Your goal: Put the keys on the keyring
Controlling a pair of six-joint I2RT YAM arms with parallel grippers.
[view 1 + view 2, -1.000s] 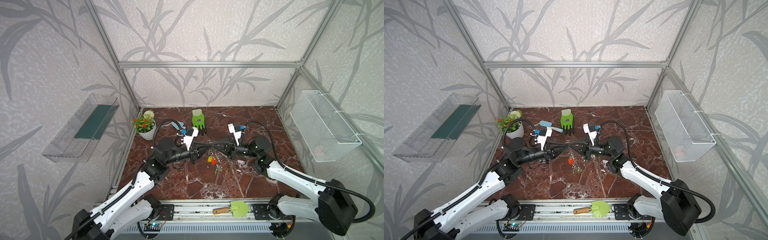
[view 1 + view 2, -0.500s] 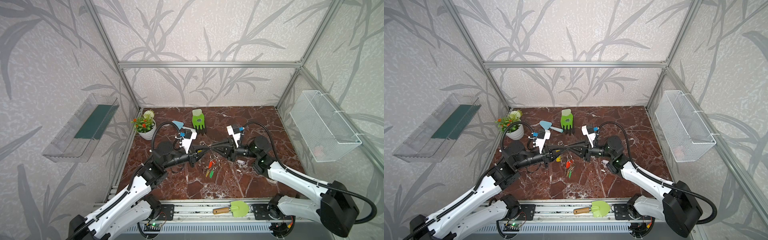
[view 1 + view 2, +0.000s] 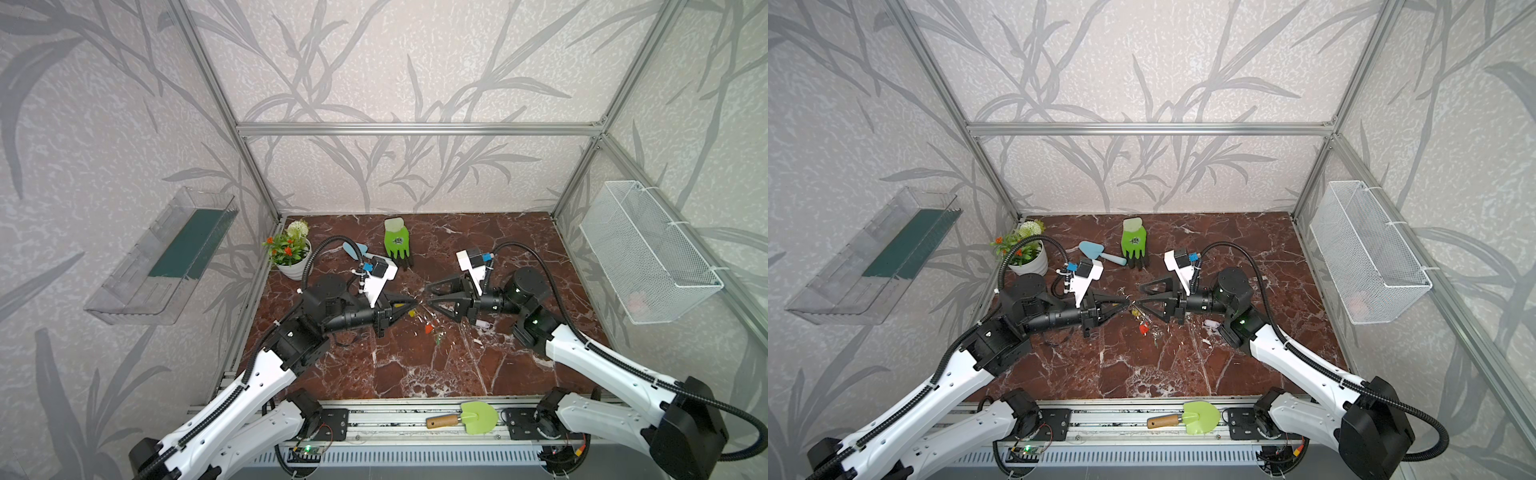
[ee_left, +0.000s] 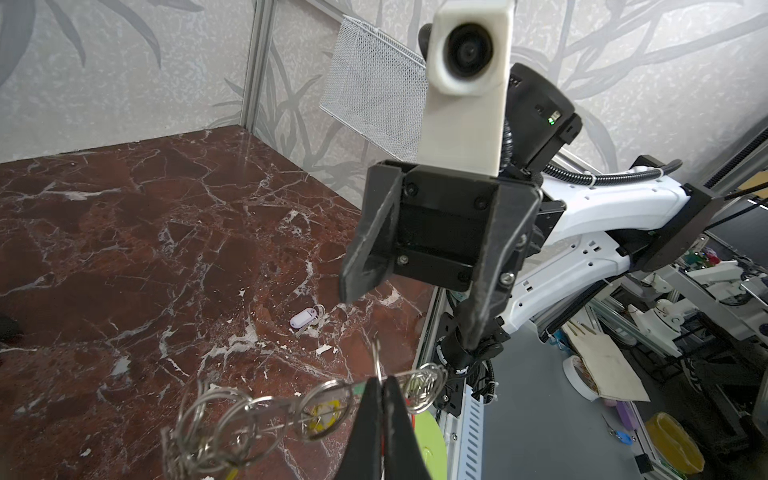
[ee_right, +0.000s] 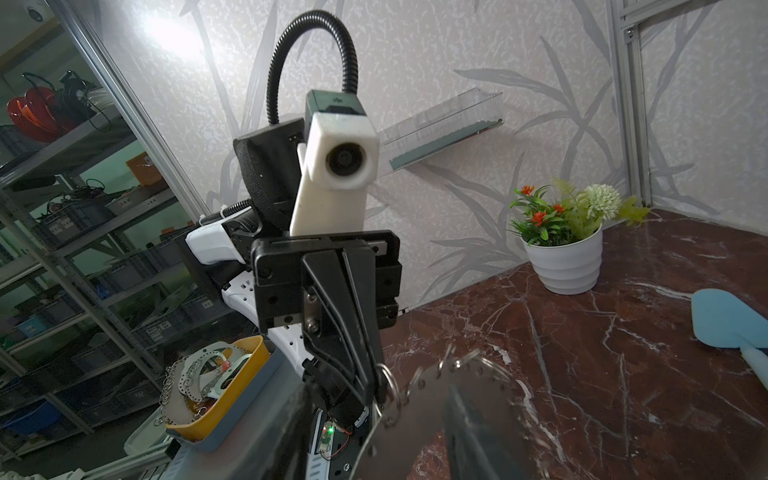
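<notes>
You see two robot arms meeting tip to tip over a dark red marble counter (image 3: 415, 374), just in front of a green glove (image 3: 397, 245). The left pincer (image 3: 412, 300) is clenched on the rim of the keyring (image 5: 478, 376), a flat grey metal ring hung with wire loops, and holds it in the air in front of the glove. The right pincer (image 3: 429, 296) is released, its jaws apart. It faces the keyring from just beside it and grips nothing. Small keys (image 3: 428, 328) with red, yellow and green tags cluster below the keyring; you cannot tell whether they hang or lie. In both top views one white key (image 4: 305, 320) lies alone on the counter, right of the glove and nearer the front.
</notes>
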